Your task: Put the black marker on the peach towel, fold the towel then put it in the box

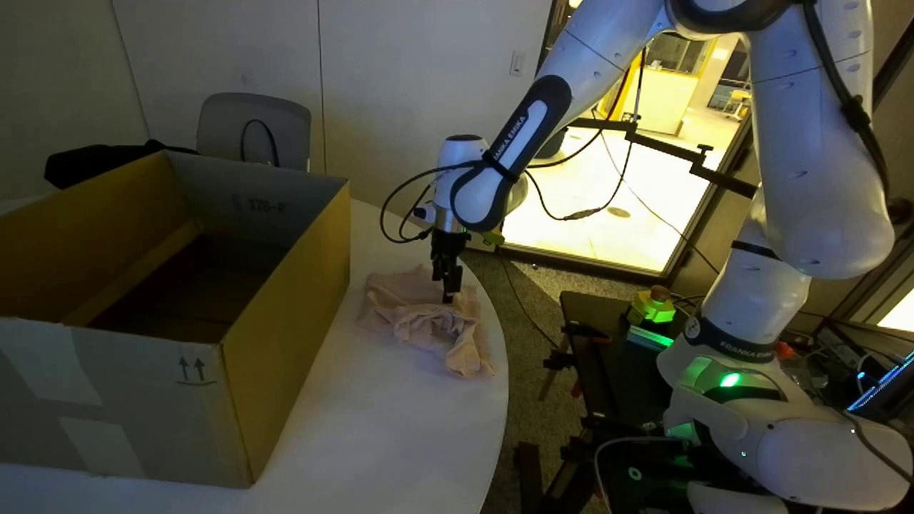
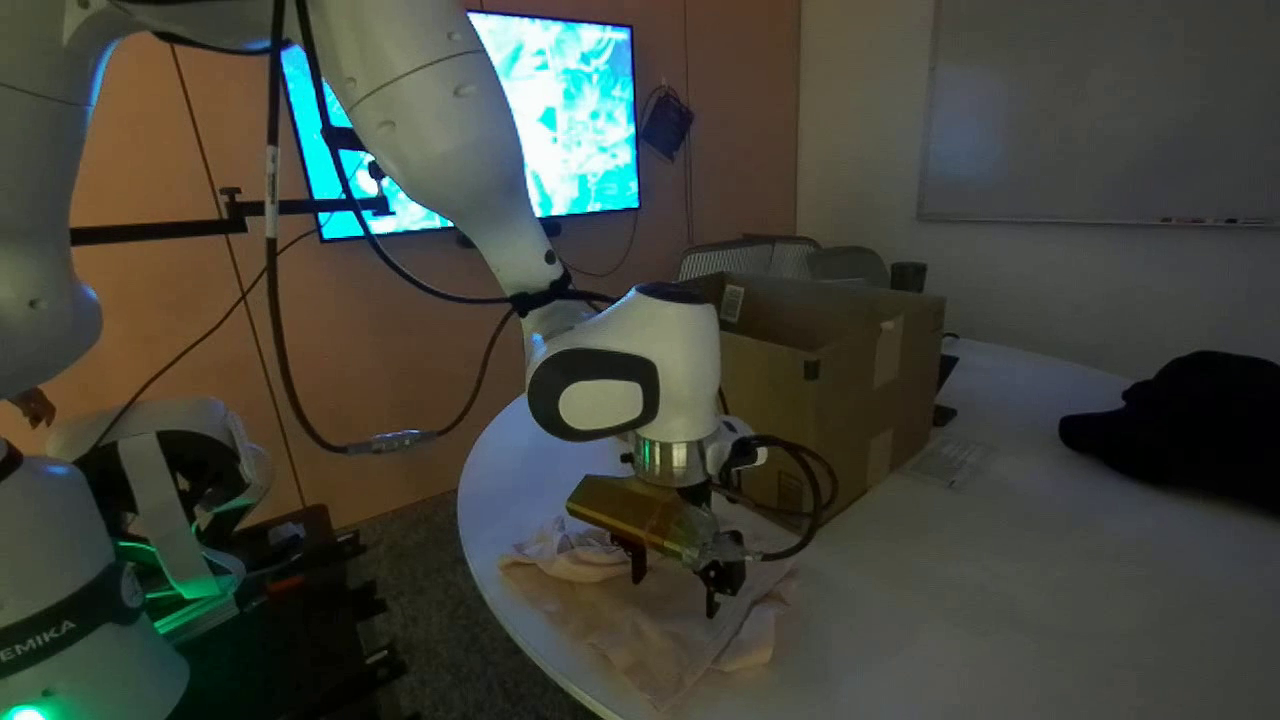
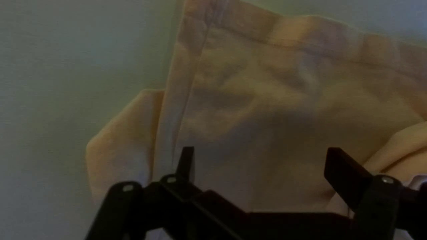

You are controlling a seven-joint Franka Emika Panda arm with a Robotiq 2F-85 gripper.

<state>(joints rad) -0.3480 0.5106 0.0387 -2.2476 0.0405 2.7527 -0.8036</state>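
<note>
This looks like an office meeting room: a whiteboard [image 2: 1090, 110] and a lit screen [image 2: 580, 120] hang on the walls [image 2: 860, 130], chairs [image 2: 745, 261] stand by a curved desk [image 1: 400, 421], carpet [image 1: 528, 314] lies underfoot, and a bright space [image 1: 607, 239] shows through a dark frame [image 1: 585, 263]; the arm [image 1: 807, 143] beside the desk adds something of a lab

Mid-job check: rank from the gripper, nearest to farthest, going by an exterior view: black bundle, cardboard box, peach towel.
1. Peach towel: directly below the gripper.
2. Cardboard box: behind it, to the picture's right.
3. Black bundle: at the picture's right edge.
</note>
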